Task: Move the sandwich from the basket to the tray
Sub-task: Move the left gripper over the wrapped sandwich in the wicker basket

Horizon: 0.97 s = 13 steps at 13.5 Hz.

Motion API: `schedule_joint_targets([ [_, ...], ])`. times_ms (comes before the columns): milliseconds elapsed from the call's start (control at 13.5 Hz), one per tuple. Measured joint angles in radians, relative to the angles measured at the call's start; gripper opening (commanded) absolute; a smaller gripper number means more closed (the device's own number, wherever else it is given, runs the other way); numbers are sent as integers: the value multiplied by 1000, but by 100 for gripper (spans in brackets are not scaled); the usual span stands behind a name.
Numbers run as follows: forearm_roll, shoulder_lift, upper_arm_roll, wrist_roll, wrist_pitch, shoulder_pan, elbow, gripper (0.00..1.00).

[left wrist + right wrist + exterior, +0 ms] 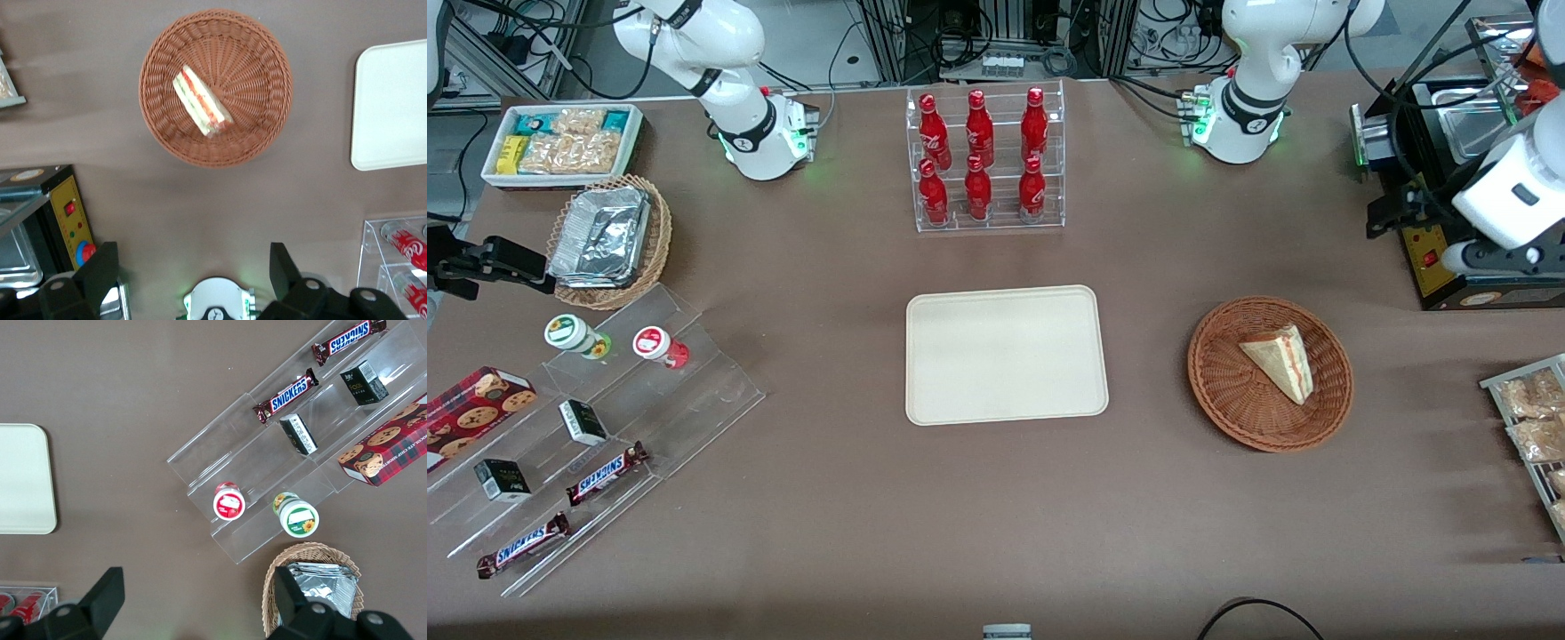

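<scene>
The sandwich point(1282, 360) point(201, 101), a pale wedge with red and green filling, lies inside the round reddish-brown wicker basket point(1227, 391) point(160, 127). The cream tray point(1005, 356) point(393, 107) rests flat at the table's middle with nothing on it, beside the basket toward the parked arm's end. My left arm's gripper point(1463, 260) point(190, 267) hangs high above the table, farther from the front camera than the basket and toward the working arm's end. Its fingers point(100, 267) stand wide apart, open, holding nothing.
A black appliance with a yellow panel point(1432, 249) point(67, 213) stands close under the gripper. A clear rack of red bottles point(985, 160) point(403, 253) stands farther back than the tray. A wire rack of snack packets point(1534, 427) sits at the working arm's end.
</scene>
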Motion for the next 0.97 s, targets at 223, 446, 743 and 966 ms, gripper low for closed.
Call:
schedule_joint_targets([
  [223,2,24,-1,0,134,0,-83,100],
  [446,3,46,-1,0,249,0,-167,100],
  [743,4,77,-1,-17,397,0,-270,100],
  [966,4,110,-1,-50,485,-1,-330,100],
])
